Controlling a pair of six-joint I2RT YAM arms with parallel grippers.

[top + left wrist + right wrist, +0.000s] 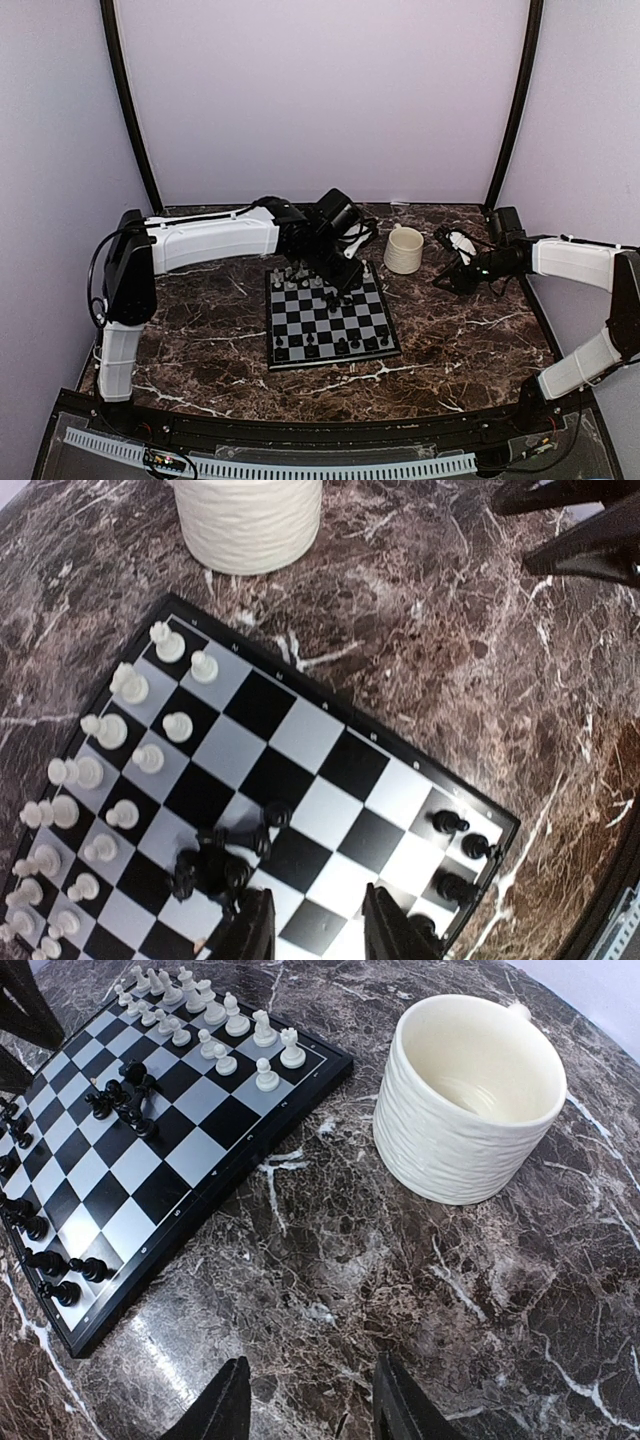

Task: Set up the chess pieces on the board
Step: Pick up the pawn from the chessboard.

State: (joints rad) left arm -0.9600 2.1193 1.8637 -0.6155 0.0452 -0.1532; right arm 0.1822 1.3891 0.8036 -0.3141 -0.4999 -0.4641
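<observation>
The board (pixel 330 318) lies mid-way across the bench (pixel 480 1310). The white chess pieces (pixel 105 730) stand in two rows on its far side. The black chess pieces (pixel 452 822) partly line the near edge and partly lie in a toppled cluster (pixel 215 868). The left pincer (pixel 320 910) hangs just beside that cluster, jaws part-open and empty. The right pincer (pixel 310 1370) gapes wide over marble near a cream mug (pixel 440 1150).

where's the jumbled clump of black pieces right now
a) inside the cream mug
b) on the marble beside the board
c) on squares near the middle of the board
c: the clump of black pieces sits on the board, on squares near its middle, some tipped over; the mug looks empty.
</observation>
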